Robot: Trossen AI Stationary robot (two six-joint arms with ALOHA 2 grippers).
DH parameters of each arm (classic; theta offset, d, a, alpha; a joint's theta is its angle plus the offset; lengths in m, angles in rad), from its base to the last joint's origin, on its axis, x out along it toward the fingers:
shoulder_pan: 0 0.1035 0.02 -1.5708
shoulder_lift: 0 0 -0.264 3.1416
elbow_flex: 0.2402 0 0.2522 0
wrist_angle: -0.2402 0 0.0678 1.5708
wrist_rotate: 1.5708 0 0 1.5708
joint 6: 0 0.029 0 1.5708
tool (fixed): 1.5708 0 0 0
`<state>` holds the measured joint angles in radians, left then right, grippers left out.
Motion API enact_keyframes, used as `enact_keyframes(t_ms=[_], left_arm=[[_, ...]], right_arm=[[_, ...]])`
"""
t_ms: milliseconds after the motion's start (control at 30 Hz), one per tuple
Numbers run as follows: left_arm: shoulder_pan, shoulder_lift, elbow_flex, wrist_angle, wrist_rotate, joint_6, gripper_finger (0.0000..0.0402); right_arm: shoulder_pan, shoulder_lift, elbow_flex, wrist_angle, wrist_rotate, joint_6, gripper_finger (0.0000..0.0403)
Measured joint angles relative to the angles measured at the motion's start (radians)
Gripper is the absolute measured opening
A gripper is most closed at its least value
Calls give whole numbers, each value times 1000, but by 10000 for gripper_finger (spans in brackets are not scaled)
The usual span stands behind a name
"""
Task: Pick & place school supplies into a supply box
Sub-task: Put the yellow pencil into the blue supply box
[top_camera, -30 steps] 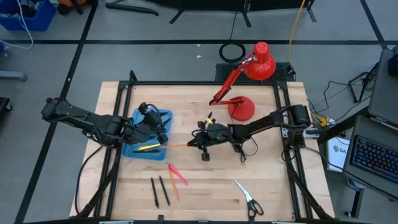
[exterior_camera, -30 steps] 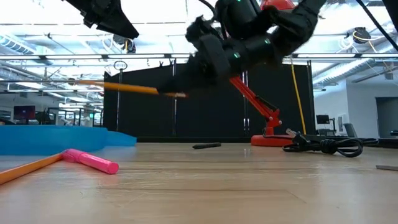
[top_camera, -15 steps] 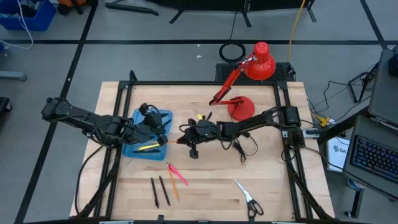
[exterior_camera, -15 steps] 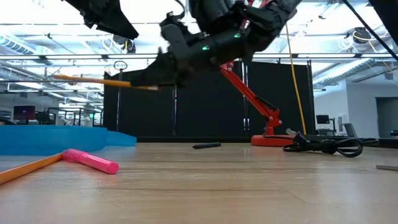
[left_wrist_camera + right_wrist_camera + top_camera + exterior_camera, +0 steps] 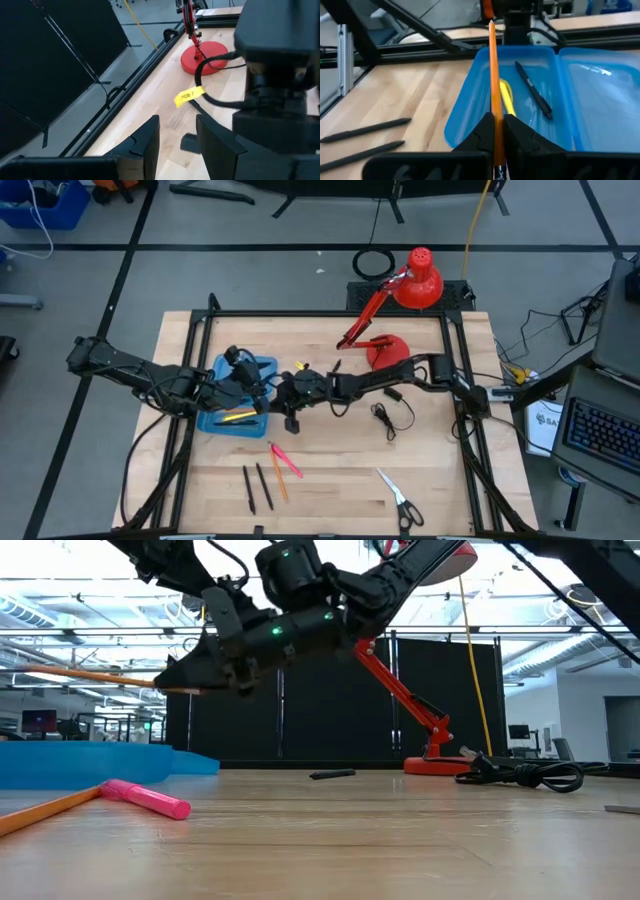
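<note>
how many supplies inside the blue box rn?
2 visible: a yellow marker and a black pen, both lying in the supply box tray. The orange pencil is held above it in the right gripper. The left arm may hide more.

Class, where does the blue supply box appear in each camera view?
High view: supply box left of table centre.
Low view: far left edge.
Left wrist view: not in it.
Right wrist view: centre, straight ahead.
Shared landmark: red lamp base, in high, low, left wrist views.
</note>
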<state>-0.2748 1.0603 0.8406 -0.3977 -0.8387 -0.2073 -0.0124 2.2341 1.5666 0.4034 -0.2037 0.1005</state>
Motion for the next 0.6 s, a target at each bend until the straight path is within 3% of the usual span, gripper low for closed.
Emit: enact_keyframes(t_ms=[400, 600], left_arm=[[0, 0, 0, -1, 13, 4, 134], [0, 0, 0, 14, 149, 36, 134]], right_arm=[[-2, 92, 111, 1, -38, 71, 8], [-16, 115, 111, 13, -112, 134, 8]])
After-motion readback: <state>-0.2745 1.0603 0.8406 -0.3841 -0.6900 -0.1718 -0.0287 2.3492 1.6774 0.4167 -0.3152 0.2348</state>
